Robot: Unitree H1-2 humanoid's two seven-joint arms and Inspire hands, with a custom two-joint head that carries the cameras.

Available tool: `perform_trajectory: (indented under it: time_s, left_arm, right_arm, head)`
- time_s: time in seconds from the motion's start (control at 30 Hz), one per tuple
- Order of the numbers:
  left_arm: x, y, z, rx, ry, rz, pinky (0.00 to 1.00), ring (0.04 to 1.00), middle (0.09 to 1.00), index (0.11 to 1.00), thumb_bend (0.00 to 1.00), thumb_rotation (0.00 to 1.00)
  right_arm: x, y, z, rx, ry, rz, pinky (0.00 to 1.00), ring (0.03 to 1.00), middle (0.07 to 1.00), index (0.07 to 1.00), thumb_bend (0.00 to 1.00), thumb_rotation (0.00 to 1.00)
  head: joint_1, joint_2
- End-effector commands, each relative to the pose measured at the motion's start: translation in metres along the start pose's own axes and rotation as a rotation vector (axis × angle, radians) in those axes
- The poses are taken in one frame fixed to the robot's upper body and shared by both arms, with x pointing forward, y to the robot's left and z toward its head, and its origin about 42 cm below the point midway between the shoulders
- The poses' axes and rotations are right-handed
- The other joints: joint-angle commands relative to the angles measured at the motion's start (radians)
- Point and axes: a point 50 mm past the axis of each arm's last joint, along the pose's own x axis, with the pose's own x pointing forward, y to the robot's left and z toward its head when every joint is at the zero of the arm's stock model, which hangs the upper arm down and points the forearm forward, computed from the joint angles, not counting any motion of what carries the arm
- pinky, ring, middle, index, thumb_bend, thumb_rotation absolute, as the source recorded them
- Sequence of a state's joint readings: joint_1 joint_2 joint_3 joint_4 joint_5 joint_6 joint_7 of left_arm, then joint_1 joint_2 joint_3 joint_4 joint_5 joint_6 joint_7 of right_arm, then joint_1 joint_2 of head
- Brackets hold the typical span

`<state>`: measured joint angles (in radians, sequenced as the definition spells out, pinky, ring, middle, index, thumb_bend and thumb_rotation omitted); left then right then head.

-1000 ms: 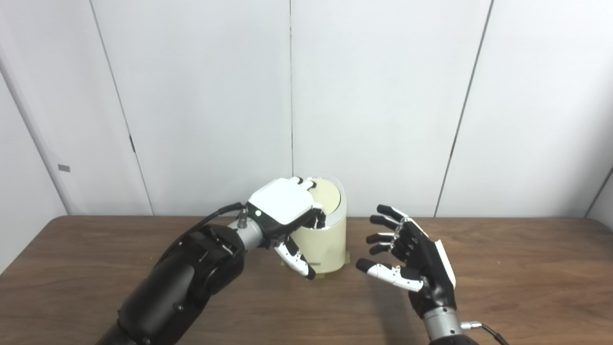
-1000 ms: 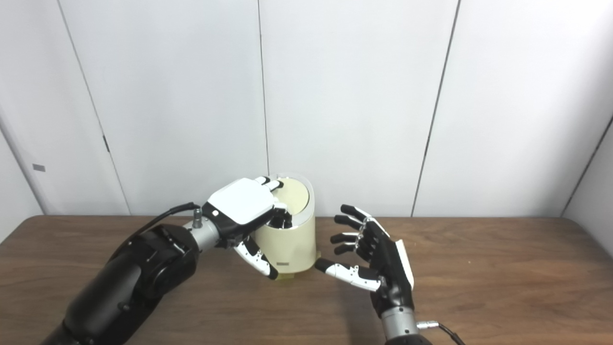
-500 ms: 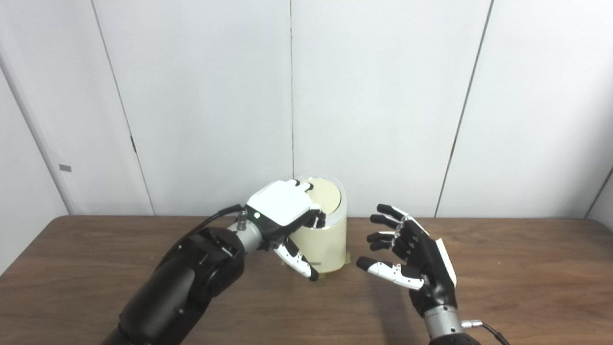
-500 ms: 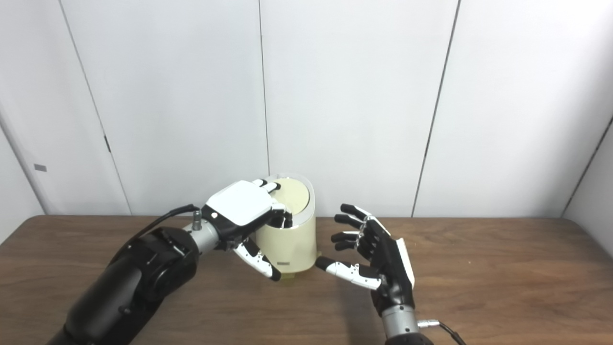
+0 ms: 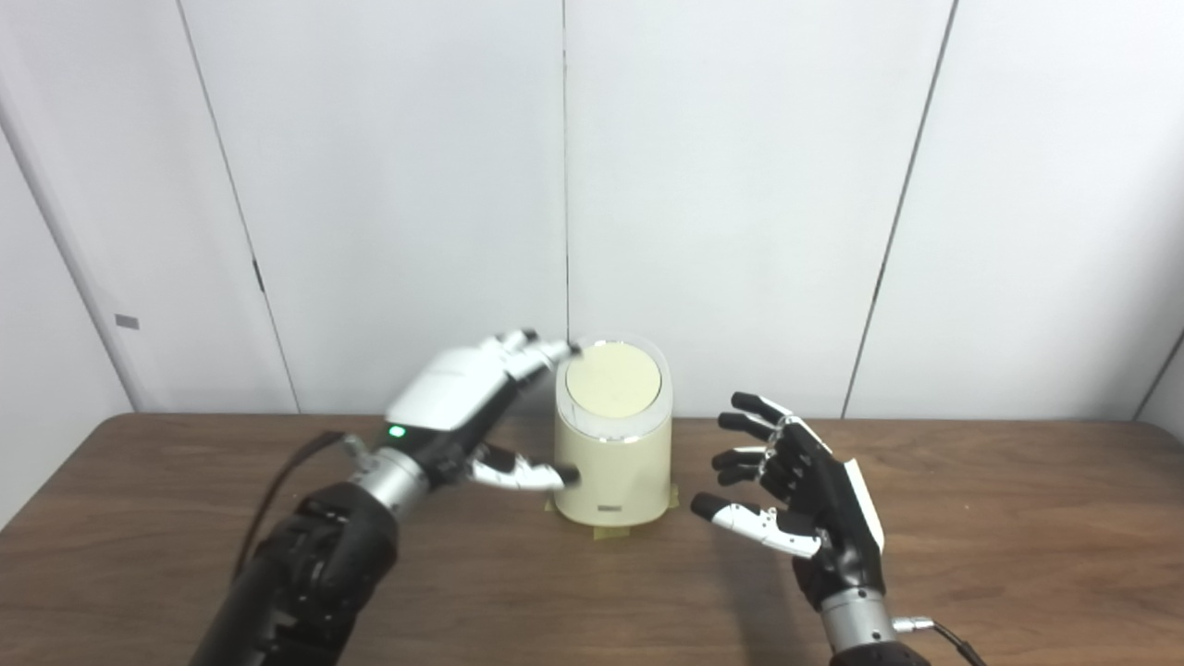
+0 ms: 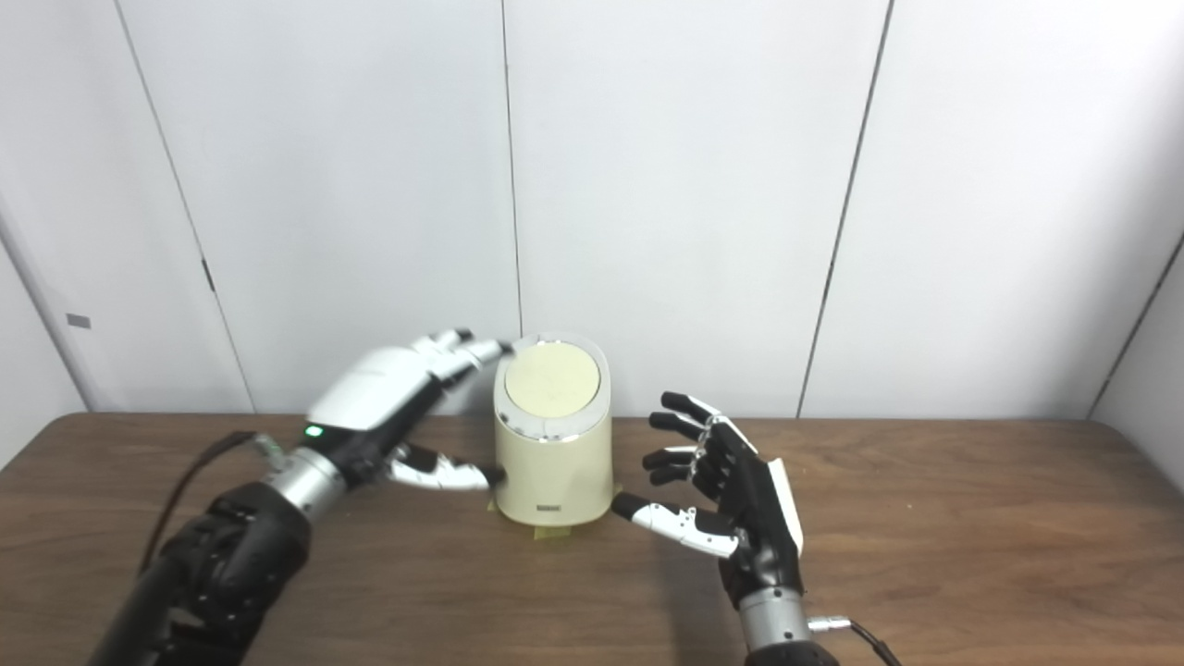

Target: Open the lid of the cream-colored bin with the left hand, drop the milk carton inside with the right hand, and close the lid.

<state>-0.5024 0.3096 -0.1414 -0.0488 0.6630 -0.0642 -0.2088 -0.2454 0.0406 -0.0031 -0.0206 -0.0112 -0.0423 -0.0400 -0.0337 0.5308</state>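
The cream-colored bin (image 5: 613, 453) stands upright near the far middle of the wooden bench (image 5: 1017, 518), its round lid (image 5: 613, 380) lying flat and shut on top. The left hand (image 5: 460, 407) is just left of the bin — its fingers (image 5: 532, 347) spread and empty, their tips reaching to the lid's left rim, the thumb beside the bin's left wall; whether either touches cannot be told, since the hand is blurred. The right hand (image 5: 803, 495) hovers over the bench to the right of the bin, apart from it, palm turned toward the bin — fingers (image 5: 751, 407) half curled, holding nothing. Plain white wall panels (image 5: 740, 185) stand behind the bench.
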Motion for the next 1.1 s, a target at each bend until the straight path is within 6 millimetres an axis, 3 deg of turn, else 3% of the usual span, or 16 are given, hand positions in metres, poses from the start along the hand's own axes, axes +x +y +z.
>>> perform_trajectory:
  time_s: [0.0, 0.17, 0.33, 0.6, 0.8, 1.07]
  left_arm:
    - [-0.003, 0.006, 0.000, -0.072, -0.013, 0.084, 0.83, 0.963, 0.933, 0.956, 0.70, 0.33]
    - [-0.031, -0.010, -0.013, -0.296, 0.068, 0.114, 0.77, 0.870, 0.880, 0.895, 0.69, 0.27]
    - [-0.061, -0.032, -0.021, -0.529, 0.118, 0.070, 0.64, 0.728, 0.763, 0.801, 0.68, 0.13]
    - [-0.087, -0.058, -0.025, -0.733, 0.172, 0.160, 0.55, 0.619, 0.686, 0.797, 0.68, 0.22]
    - [-0.098, -0.066, -0.027, -0.814, 0.186, 0.185, 0.54, 0.624, 0.702, 0.804, 0.66, 0.27]
    - [-0.099, -0.066, -0.022, -0.848, 0.190, 0.192, 0.53, 0.643, 0.720, 0.790, 0.67, 0.24]
  right_arm:
    - [0.013, 0.000, 0.021, 0.002, -0.093, 0.001, 0.48, 0.546, 0.699, 0.723, 0.77, 0.11]
    - [0.013, -0.003, 0.020, 0.000, -0.087, 0.001, 0.50, 0.553, 0.702, 0.724, 0.78, 0.10]
    - [0.012, -0.007, 0.020, -0.001, -0.086, 0.016, 0.52, 0.570, 0.705, 0.727, 0.78, 0.11]
    - [0.009, -0.011, 0.020, -0.020, -0.087, 0.036, 0.49, 0.563, 0.712, 0.735, 0.75, 0.08]
    - [0.005, -0.014, 0.020, -0.039, -0.075, 0.060, 0.49, 0.584, 0.724, 0.742, 0.74, 0.10]
    - [0.002, -0.015, 0.019, -0.054, -0.061, 0.065, 0.47, 0.594, 0.726, 0.735, 0.76, 0.12]
  head:
    - [-0.001, 0.001]
    - [0.002, 0.003]
    - [0.005, 0.003]
    - [0.005, 0.002]
    - [0.007, 0.009]
    - [0.010, 0.016]
